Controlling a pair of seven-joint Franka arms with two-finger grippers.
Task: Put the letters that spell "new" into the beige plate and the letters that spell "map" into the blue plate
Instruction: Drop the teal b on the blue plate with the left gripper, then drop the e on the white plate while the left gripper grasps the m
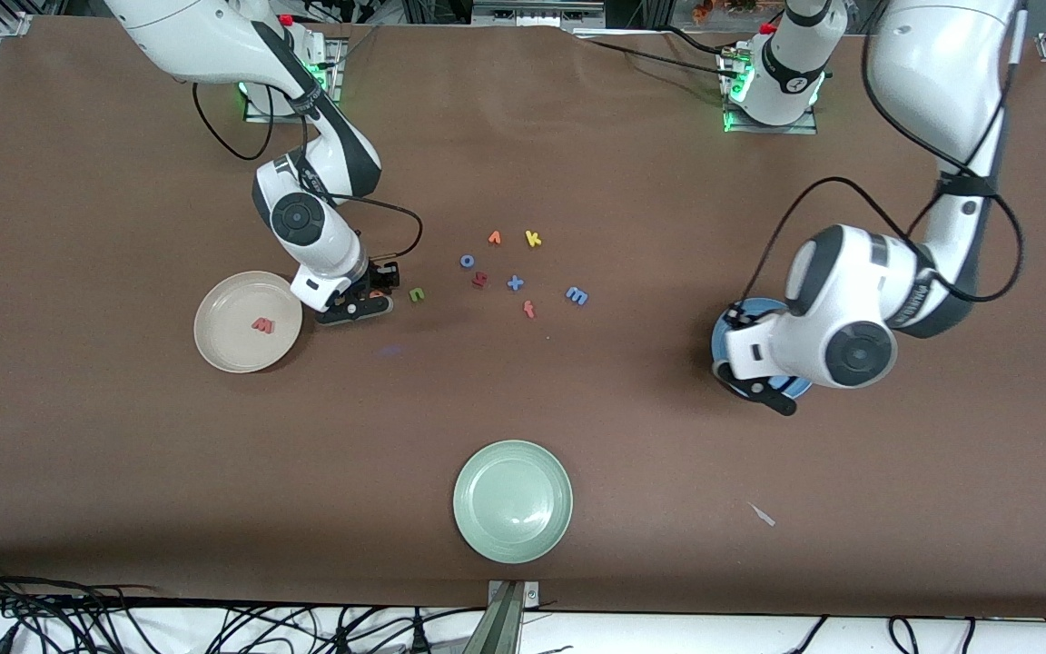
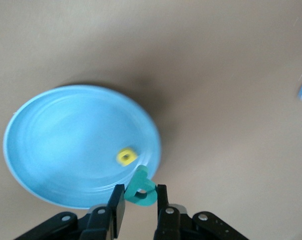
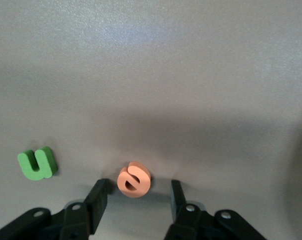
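My right gripper (image 3: 139, 187) is down at the table beside the beige plate (image 1: 223, 350). It stands open with one finger on each side of the orange "e" (image 3: 134, 181), and a gap shows on both sides. The green "n" (image 3: 37, 163) lies close by. A salmon "w" (image 1: 262, 324) lies in the beige plate. My left gripper (image 2: 141, 192) is shut on the teal "p" (image 2: 141, 189) and holds it over the rim of the blue plate (image 2: 66, 145). The yellow "a" (image 2: 126, 156) lies in that plate. The blue "m" (image 1: 577, 294) lies on the table.
Loose letters lie mid-table: a blue "o" (image 1: 467, 261), an orange "v" (image 1: 494, 238), a yellow "k" (image 1: 533, 239), a dark-red letter (image 1: 479, 280), a blue "x" (image 1: 515, 282) and a red letter (image 1: 528, 309). A pale green plate (image 1: 512, 500) sits nearest the front camera.
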